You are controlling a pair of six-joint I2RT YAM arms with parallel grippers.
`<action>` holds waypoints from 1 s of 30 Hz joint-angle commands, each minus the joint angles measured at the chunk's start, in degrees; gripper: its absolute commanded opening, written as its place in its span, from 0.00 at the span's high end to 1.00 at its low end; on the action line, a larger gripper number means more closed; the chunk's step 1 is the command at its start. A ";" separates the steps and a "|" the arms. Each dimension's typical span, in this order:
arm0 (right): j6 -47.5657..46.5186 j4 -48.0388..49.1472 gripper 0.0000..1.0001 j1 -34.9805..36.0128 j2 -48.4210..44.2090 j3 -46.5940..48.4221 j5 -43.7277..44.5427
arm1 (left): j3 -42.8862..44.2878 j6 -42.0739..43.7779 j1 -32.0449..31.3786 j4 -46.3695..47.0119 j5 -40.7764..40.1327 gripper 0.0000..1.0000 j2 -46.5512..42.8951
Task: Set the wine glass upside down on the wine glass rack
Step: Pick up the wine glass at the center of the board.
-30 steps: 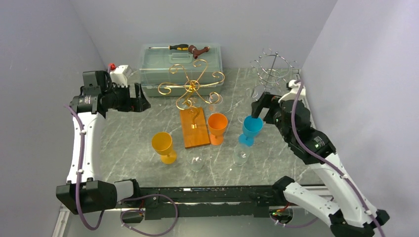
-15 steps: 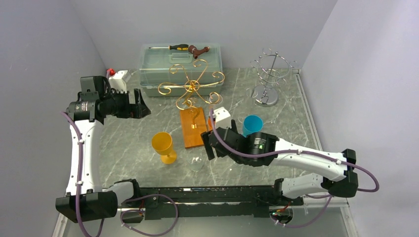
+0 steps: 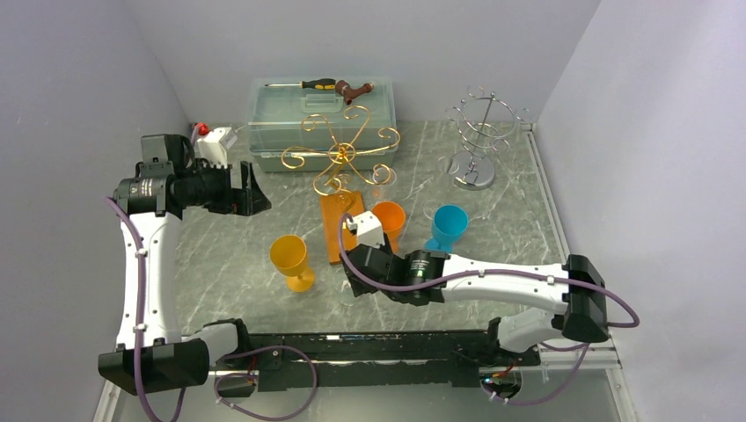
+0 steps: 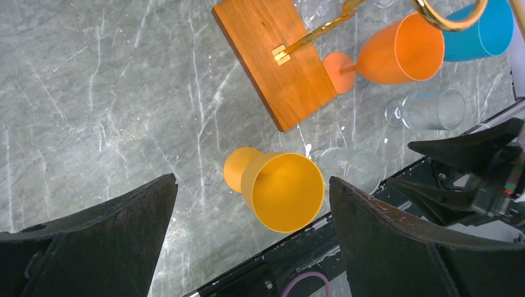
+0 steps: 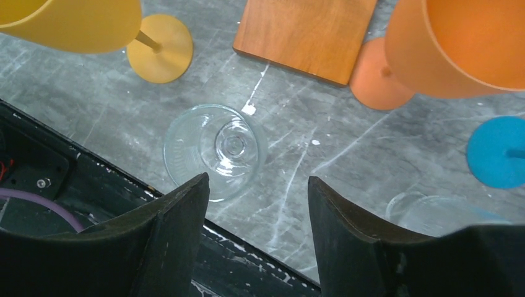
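Marble table (image 3: 229,255) carries the clear wine glass (image 5: 216,151) upright at its near edge, bare marble separating it from the yellow goblet (image 5: 80,25); right gripper (image 5: 257,192) hovers above it, fingers partly open, closing; left gripper (image 4: 251,185) is spread, aloft.

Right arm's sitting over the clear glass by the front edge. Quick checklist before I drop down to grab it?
1. Right gripper open: ok, jaws partly open, closing.
2. Clear wine glass standing, not tipped: ok.
3. Glass centred in the gap: not ok, part of it lies under one finger; shift first.
4. Neighbours apart: ok, the yellow wine glass and the orange wine glass do not touch it.
5. Left gripper out of the way: ok, open, far left.
6. Free slot on the gold wire rack: cannot tell.
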 commanded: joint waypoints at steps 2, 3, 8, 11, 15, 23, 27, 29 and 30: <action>0.81 6.26 0.40 0.21 1.91 -0.64 -1.26 | 2.27 2.08 0.27 -2.28 2.67 0.01 -1.78; 1.01 6.60 0.41 0.23 2.28 -1.02 -1.32 | 2.35 2.24 0.26 -2.44 2.78 0.01 -1.93; 1.79 8.09 0.45 0.17 2.99 -2.62 -1.71 | 2.96 3.28 0.27 -3.36 3.99 0.01 -2.40; 1.92 8.72 0.48 0.10 3.55 -3.52 -1.85 | 3.22 3.60 0.25 -3.59 4.34 0.01 -2.45; 2.06 10.53 0.53 -0.22 5.22 -5.16 -2.74 | 3.24 4.10 0.23 -4.43 5.89 0.01 -2.62; 2.12 13.11 0.70 -0.71 8.55 -5.81 -4.57 | 2.73 7.19 0.23 -6.63 7.79 0.01 -3.55; 2.02 12.51 0.92 -0.73 8.09 -5.42 -4.19 | 2.83 8.37 0.27 -7.59 9.59 0.01 -4.31; 1.86 11.09 1.00 -0.71 6.65 -4.99 -3.39 | 3.04 8.77 0.27 -8.14 10.96 0.01 -4.59; 1.72 10.15 1.00 -0.73 5.44 -4.81 -2.80 | 3.13 8.88 0.27 -8.40 11.84 0.01 -4.72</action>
